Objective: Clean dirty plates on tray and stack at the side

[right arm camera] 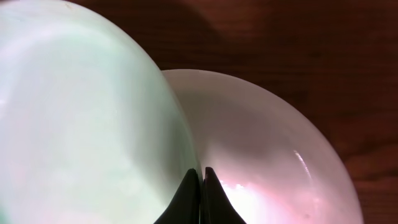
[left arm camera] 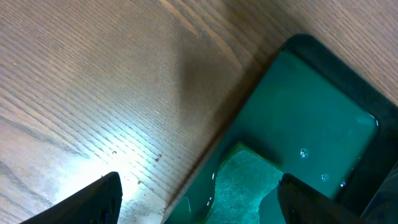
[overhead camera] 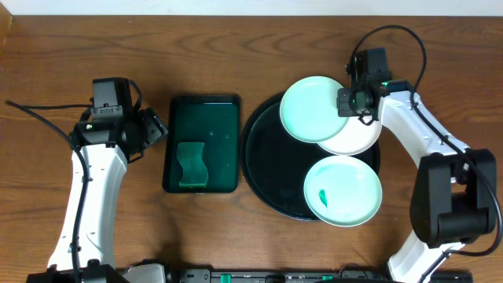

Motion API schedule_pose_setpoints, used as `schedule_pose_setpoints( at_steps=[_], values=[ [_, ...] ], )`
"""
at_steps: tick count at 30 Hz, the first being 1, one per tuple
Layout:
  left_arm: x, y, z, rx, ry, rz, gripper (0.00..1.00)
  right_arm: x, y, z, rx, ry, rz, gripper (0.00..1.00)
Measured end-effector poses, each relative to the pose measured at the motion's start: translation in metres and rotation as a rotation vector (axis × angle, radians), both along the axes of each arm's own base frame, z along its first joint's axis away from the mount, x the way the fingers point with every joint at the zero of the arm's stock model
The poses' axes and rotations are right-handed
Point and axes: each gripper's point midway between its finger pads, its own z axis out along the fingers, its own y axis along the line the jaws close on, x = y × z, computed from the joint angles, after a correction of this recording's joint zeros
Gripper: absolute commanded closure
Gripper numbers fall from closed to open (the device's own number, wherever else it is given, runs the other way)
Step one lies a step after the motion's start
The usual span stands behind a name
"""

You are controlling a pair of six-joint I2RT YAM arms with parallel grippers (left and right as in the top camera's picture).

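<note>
Three plates lie on the round black tray [overhead camera: 263, 169]. A pale mint plate [overhead camera: 313, 108] at the tray's back is tilted and overlaps a white plate [overhead camera: 360, 140]. A third mint plate [overhead camera: 343, 190] with a green smear lies at the front right. My right gripper [overhead camera: 347, 102] is shut on the right rim of the back mint plate; in the right wrist view its fingers [right arm camera: 201, 173] pinch that rim [right arm camera: 81, 112], with the white plate [right arm camera: 267, 149] below. My left gripper [overhead camera: 157, 126] is open and empty, left of the green tray.
A rectangular dark green tray [overhead camera: 203, 110] stands left of the black tray and holds a green sponge [overhead camera: 191, 165]. In the left wrist view my open fingers [left arm camera: 199, 183] straddle the green tray's edge [left arm camera: 311, 112] and the sponge [left arm camera: 249, 186]. Bare wood lies at the far left.
</note>
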Motion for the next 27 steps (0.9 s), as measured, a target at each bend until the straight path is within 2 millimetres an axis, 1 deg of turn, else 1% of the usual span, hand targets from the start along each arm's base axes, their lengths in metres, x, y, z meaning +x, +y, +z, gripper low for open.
schedule_pose_setpoints(
  at_steps=[2, 5, 7, 10, 12, 15, 18, 20, 22, 27],
  values=[
    [0.000, 0.000, 0.000, 0.000, 0.000, 0.000, 0.19, 0.000, -0.001, 0.011, 0.033, -0.018, -0.013, 0.99],
    [0.000, 0.000, 0.000, 0.000, 0.000, 0.000, 0.20, 0.000, -0.011, 0.037, 0.056, -0.065, -0.045, 0.99],
    [0.000, 0.000, 0.000, 0.000, 0.000, 0.000, 0.20, -0.001, -0.019, 0.058, 0.067, -0.106, -0.068, 0.99],
    [0.000, 0.000, 0.000, 0.000, 0.000, 0.000, 0.20, -0.007, -0.034, 0.098, 0.086, -0.186, -0.104, 0.99],
    [0.000, 0.000, 0.000, 0.000, 0.000, 0.000, 0.20, -0.011, -0.042, 0.119, 0.098, -0.232, -0.128, 0.99],
    [0.000, 0.000, 0.000, 0.000, 0.000, 0.000, 0.20, -0.021, -0.060, 0.150, 0.119, -0.298, -0.181, 0.99],
    [0.000, 0.000, 0.000, 0.000, 0.000, 0.000, 0.20, -0.027, -0.079, 0.166, 0.125, -0.335, -0.234, 0.99],
    [0.000, 0.000, 0.000, 0.000, 0.000, 0.000, 0.20, -0.034, -0.103, 0.176, 0.123, -0.359, -0.303, 0.99],
    [0.000, 0.000, 0.000, 0.000, 0.000, 0.000, 0.20, -0.039, -0.123, 0.177, 0.122, -0.357, -0.358, 0.99],
    [0.000, 0.000, 0.000, 0.000, 0.000, 0.000, 0.20, -0.066, -0.186, 0.166, 0.099, -0.304, -0.539, 0.99]
  ],
)
